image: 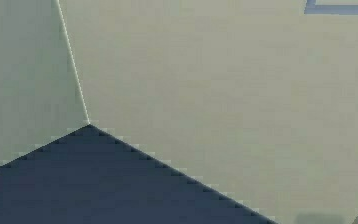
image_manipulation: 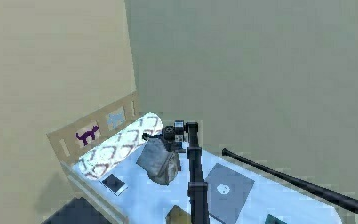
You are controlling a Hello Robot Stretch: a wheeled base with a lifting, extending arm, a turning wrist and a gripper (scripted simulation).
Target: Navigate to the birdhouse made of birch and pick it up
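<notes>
in the forward view, from the left, two pale walls meet in a corner above a dark blue floor. at the top right edge sits a sliver of a blue-grey frame.

in the arm side view, a bed stands against a tan wall on the left. its wooden headboard carries a purple cat shape. just right of that lies a pillow with a diamond pattern. nearer the front edge of the bed, a small dark flat thing, perhaps a phone, lies on the pale sheet.

near the middle of the bed is the birdhouse, a small grey box with a pitched roof, tilted on the cover. the claw is right at its upper side. i cannot tell whether its fingers are apart or together, nor whether it holds anything, nor whether it touches the birdhouse.

the dark arm rises from the bottom edge just right of the birdhouse. right of the arm a grey laptop lies shut on the bed. a long dark rod slants down to the right edge.
</notes>
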